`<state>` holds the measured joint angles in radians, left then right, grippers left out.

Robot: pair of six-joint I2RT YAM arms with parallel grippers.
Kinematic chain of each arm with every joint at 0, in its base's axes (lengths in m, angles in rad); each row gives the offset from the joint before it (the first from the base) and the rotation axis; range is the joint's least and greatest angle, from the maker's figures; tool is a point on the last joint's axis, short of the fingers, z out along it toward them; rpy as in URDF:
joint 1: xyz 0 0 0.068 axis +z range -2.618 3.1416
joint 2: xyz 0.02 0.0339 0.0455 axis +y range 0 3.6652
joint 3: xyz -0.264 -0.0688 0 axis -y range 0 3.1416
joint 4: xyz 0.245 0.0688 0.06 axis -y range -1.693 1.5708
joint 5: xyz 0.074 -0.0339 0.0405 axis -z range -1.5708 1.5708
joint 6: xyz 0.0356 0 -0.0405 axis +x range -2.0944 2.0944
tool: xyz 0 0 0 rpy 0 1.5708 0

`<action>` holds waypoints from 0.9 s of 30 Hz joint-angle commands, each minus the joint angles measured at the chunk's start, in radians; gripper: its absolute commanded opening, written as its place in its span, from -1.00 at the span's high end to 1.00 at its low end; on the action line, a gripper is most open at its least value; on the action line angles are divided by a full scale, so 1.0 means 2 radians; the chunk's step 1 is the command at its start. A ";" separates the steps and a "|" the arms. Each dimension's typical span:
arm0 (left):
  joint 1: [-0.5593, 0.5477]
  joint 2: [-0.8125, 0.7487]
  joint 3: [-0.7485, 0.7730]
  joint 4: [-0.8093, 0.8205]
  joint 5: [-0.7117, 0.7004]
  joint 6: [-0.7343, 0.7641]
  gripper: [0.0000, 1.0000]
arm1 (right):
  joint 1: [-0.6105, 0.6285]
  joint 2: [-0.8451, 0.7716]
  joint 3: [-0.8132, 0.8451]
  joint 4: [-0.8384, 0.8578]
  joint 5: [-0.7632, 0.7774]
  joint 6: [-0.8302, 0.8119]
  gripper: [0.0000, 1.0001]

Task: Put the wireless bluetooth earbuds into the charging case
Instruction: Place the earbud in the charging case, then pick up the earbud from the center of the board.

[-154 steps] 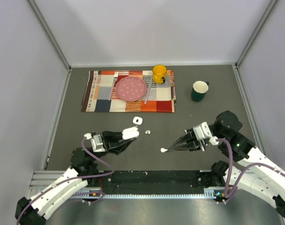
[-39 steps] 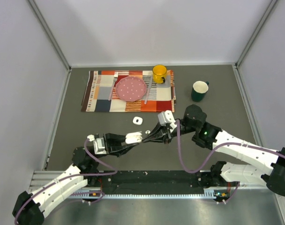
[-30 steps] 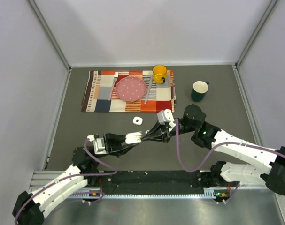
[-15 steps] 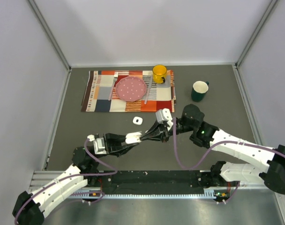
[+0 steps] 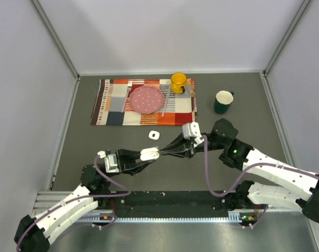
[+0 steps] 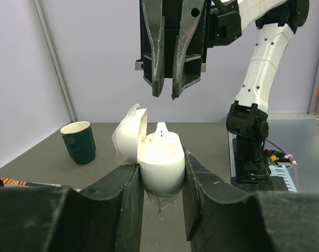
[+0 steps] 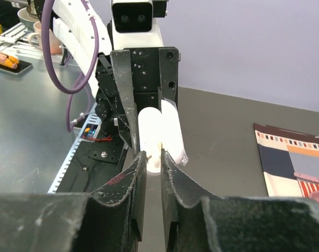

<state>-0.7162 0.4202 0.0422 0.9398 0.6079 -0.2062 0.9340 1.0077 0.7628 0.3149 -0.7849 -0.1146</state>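
At the near middle of the counter (image 5: 85,152), toward 6 o'clock in the top view, my two arms are meeting. The left fingers (image 6: 129,199) are closing firmly on both sides of the charging case (image 6: 162,169) and are holding it upright, with its lid (image 6: 129,137) tipped open.

What has just changed: a moment ago the right fingers (image 6: 155,52) were pressing down against the case. Now they are standing a little off from it, at about 3 o'clock of it from above, and they are starting to part. From the left wrist I am seeing them hanging directly above the case with a narrow gap between the tips and nothing in that gap. One earbud (image 6: 162,130) is sitting in the case with its white tip poking up from the opening, apart from the right fingers. I am judging that this earbud is released and at least partly seated. Whether it is fully down in its socket I cannot tell.

For the task, this is meaning that one insertion is nearly done. A second small white case (image 5: 154,135) is lying on the counter at 12 o'clock of the held one, close to it. The other earbuds I am not finding in these views.
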 commanded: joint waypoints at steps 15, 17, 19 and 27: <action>-0.002 -0.051 -0.019 -0.012 -0.085 0.015 1.00 | 0.005 -0.095 -0.056 0.027 0.155 -0.007 0.45; -0.001 -0.051 -0.019 -0.012 -0.088 0.017 1.00 | 0.006 -0.100 -0.061 0.030 0.171 -0.011 0.44; -0.002 -0.049 -0.019 -0.007 -0.107 0.012 1.00 | 0.005 -0.113 -0.065 0.033 0.194 -0.009 0.44; -0.002 -0.018 0.000 0.029 -0.128 0.002 1.00 | 0.003 -0.132 -0.062 -0.009 0.295 0.003 0.09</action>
<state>-0.7162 0.3557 0.0422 0.9051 0.3931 -0.1890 0.9340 0.7563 0.6098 0.3393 -0.3382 -0.1257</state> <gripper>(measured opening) 0.348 0.426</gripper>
